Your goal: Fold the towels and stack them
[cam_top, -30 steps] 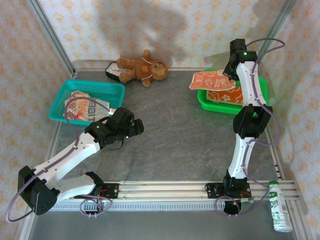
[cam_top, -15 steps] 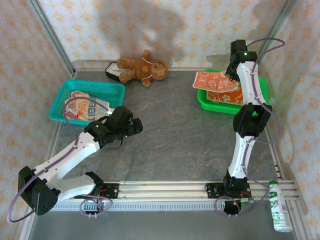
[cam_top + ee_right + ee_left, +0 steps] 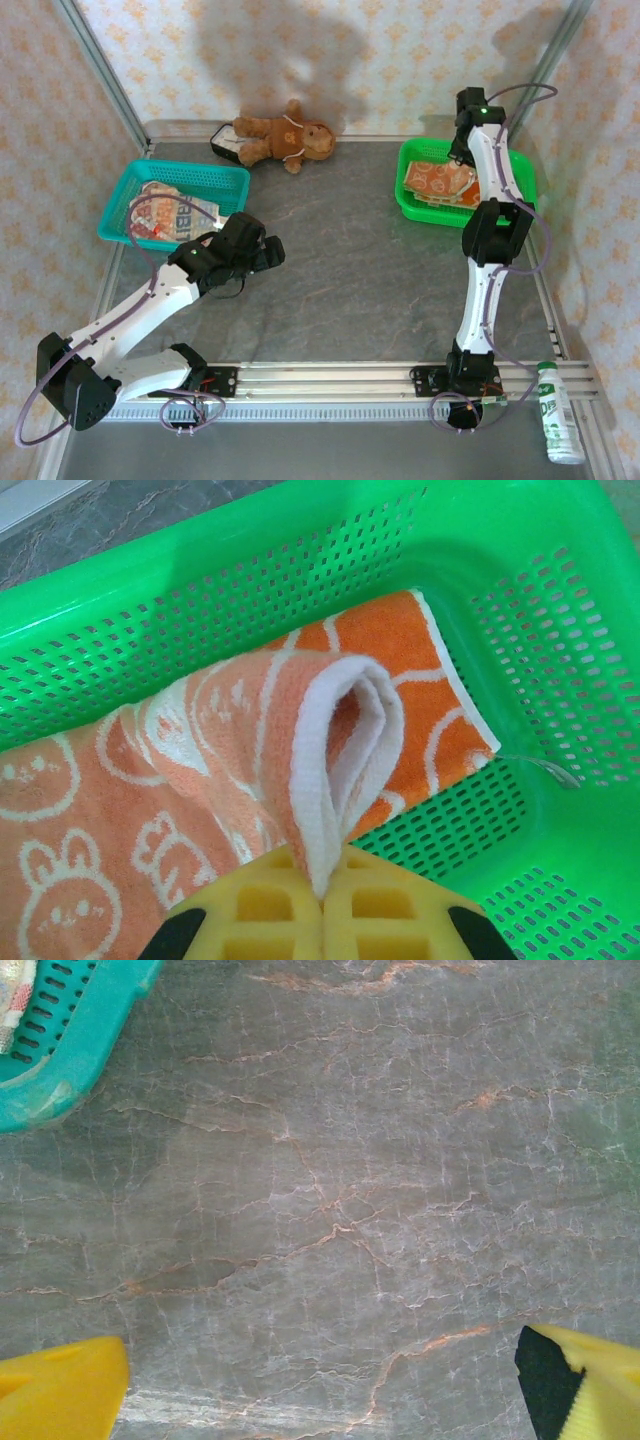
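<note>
**Right pincer clenched on towel fold in green basket; left pincer idle**

Right pincer point(image 3: 322, 905): clenched. Its 2 yellow fingers are pressed together on a pinched fold of the orange-and-cream towel point(image 3: 120, 810), the one printed with rabbit figures. The pinched fold stands up as a loop. The rest of the cloth lies on the floor of the green basket point(image 3: 300, 550), at the far right of the surface point(image 3: 360, 290).

Left pincer point(image 3: 320, 1380): released. Its fingers are spread wide with nothing between them, and it hovers over bare surface near a corner of the teal basket point(image 3: 70, 1050).

Containers:
- The green basket holds the orange-and-cream towel. An orange layer point(image 3: 440, 730) with white curved lines and a pale hem shows at the towel's right end. I judge it to be a 2nd towel underneath, but this is not confirmed.
- The teal basket, at far left, holds 1 cream towel point(image 3: 180, 215) with coloured lettering, lying loose and unfolded.

Handling, as judged: the cloth is thin, light and limp, with no stiffness. It will sag and bunch from a single hem pinch like the present one. A clean fold calls for a hold at a corner or along the hem, ideally 2 corners shared between both pincers. The basket mesh may snag the hem.

Not part of the job: a teddy bear point(image 3: 285, 135) at the back wall and a bottle point(image 3: 558, 420) at the near right edge.
</note>
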Robot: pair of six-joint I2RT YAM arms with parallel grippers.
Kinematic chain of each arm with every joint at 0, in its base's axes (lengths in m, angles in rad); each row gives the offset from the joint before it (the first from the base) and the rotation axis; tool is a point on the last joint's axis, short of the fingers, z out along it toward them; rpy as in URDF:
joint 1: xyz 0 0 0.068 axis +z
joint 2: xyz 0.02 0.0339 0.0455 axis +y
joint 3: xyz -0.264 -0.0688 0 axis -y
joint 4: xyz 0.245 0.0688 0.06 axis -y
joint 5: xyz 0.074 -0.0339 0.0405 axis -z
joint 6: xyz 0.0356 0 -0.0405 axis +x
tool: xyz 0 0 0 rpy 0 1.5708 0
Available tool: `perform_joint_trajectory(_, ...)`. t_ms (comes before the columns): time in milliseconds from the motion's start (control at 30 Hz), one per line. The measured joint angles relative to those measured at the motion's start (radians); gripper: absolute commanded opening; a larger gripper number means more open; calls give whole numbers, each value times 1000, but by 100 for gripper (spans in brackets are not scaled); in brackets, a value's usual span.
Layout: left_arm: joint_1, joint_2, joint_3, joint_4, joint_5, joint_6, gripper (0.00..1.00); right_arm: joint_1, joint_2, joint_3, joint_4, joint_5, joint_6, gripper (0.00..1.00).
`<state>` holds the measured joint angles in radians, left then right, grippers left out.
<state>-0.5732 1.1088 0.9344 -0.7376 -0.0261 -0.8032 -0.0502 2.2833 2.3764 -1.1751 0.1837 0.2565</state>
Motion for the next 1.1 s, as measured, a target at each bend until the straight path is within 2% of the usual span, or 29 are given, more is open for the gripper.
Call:
perform_joint_trajectory(567, 6, 39, -2, 1, 18, 0, 100, -5, -50, 67, 0, -71, 5, 0)
perform_joint_trajectory(1100, 6, 42, -7, 2, 22, 0, 100, -12, -82, 90, 1, -67, 8, 0)
